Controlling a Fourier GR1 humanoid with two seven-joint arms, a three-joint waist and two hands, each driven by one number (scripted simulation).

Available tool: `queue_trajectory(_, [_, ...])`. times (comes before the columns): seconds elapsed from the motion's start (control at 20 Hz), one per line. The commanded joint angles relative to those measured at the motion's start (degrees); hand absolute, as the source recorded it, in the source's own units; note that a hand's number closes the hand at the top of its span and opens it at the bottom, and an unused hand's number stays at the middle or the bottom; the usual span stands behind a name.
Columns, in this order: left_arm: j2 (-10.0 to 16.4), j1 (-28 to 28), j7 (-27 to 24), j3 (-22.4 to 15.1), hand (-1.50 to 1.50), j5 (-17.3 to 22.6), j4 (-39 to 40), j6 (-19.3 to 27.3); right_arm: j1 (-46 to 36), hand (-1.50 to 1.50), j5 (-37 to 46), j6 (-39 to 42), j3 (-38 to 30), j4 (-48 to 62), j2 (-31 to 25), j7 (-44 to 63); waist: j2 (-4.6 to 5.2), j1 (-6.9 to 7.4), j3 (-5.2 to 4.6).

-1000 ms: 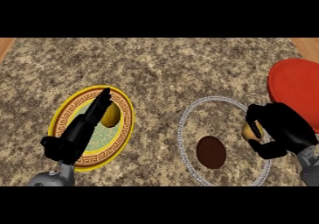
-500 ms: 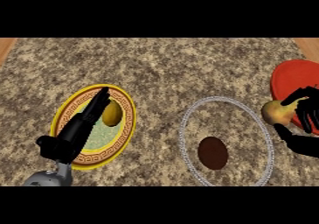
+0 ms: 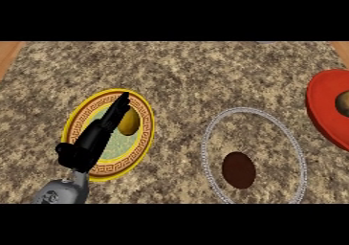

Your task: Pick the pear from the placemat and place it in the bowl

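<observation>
The counter (image 3: 184,72) is occupied by a ringed placemat (image 3: 268,134), a red bowl (image 3: 325,110) at the right edge and a yellow plate (image 3: 81,124); the left hand (image 3: 99,136) is held over the plate, fingers straight, nothing grasped; the right hand is not shown but for a fingertip by the pear; the pear (image 3: 345,103) is seen inside the bowl; any withdrawal is best made straight upward, the pear left unnudged.

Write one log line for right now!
pear: in red bowl | placemat: no pear | left hand: open over yellow plate | right hand: almost out of view, fingertip by pear

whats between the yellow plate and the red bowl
In the head view, a round silver-rimmed placemat bearing a dark brown oval lies between them.
</observation>
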Motion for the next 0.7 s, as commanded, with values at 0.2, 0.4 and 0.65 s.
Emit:
queue_trajectory(0.2, [-0.7,-0.5,-1.2,0.6,0.0,-0.5,2.5,-1.1,-10.0,1.5,10.4,-10.7,-2.1,23.9,2.6,-11.9,0.29,1.16,0.04])
queue_trajectory(0.4, [0.8,-0.7,-0.8,2.7,0.0,1.1,0.7,-2.9,-14.1,1.5,13.6,-6.9,0.6,33.1,1.1,-13.8,0.23,1.27,0.01])
queue_trajectory(0.65, [-0.2,-2.0,-0.4,1.6,0.0,0.5,2.1,-2.8,-18.7,1.5,9.9,6.4,2.4,46.2,0.7,-12.9,0.82,2.72,0.06])
